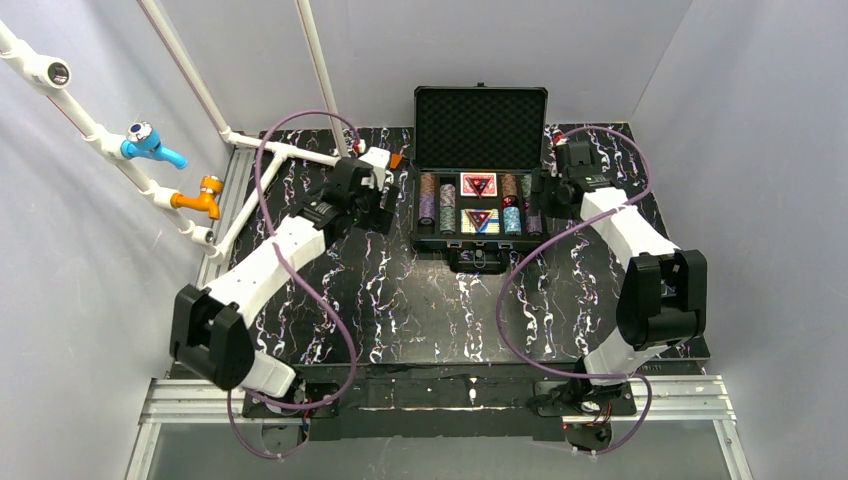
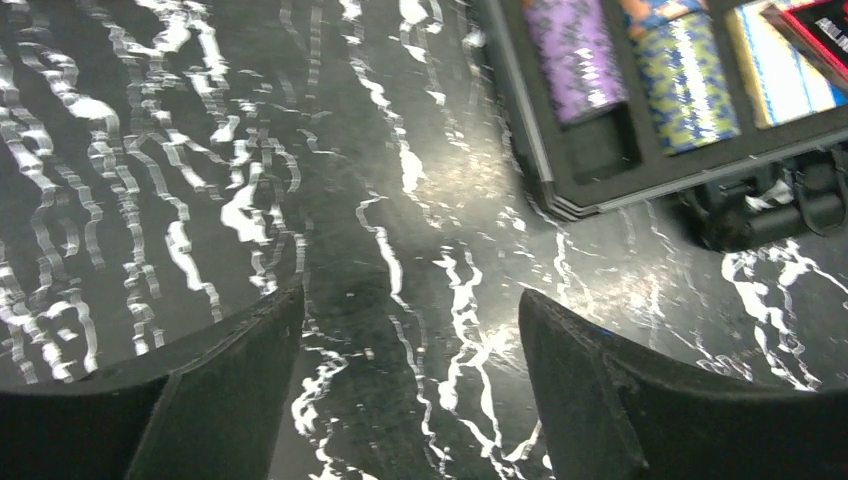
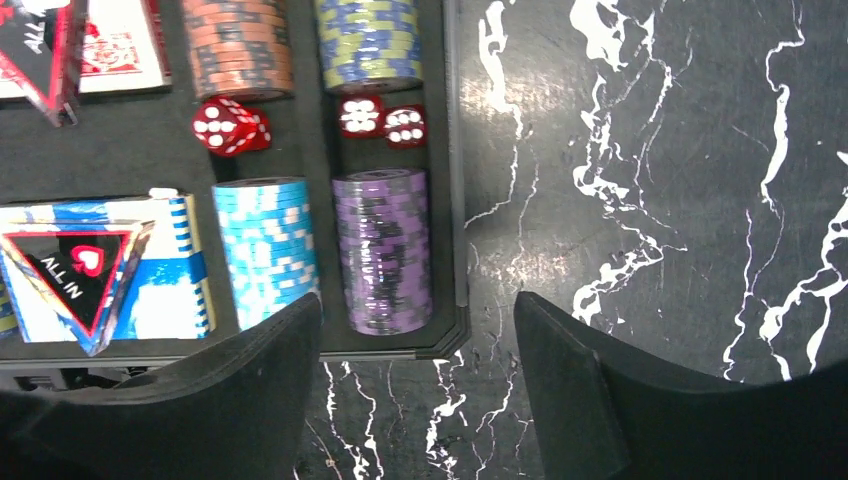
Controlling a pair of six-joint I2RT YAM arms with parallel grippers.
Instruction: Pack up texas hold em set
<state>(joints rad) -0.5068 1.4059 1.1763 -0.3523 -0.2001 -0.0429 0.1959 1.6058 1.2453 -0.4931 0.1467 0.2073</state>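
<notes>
**Open poker case (image 1: 478, 243) at the far middle of a black, white-veined marble tabletop (image 1: 420, 300), one hand at each side.**

Top view: pale grey walls (image 1: 760, 120) enclose the tabletop, and white piping (image 1: 100, 135) with a blue fitting (image 1: 152, 146) and an orange fitting (image 1: 200, 196) runs along the left. The hard case's egg-crate foam lid (image 1: 481, 115) stands upright at the far side, with chip stacks (image 1: 429, 205) lying in the tray. The left hand (image 1: 385, 208) and right hand (image 1: 548, 195) flank the case. Left wrist view: the dark fingers are spread, empty, over glossy bare marble. The case's near left corner holds a purple stack (image 2: 575, 55) and a blue-and-yellow stack (image 2: 685, 85). Right wrist view: the fingers are spread, empty, at the case's near right corner. Beside it lie ridged violet chips (image 3: 385, 245), light-blue chips (image 3: 265, 245), red dice (image 3: 230, 127) and a blue deck (image 3: 170, 290) under an "ALL IN" triangle (image 3: 75, 275).
</notes>
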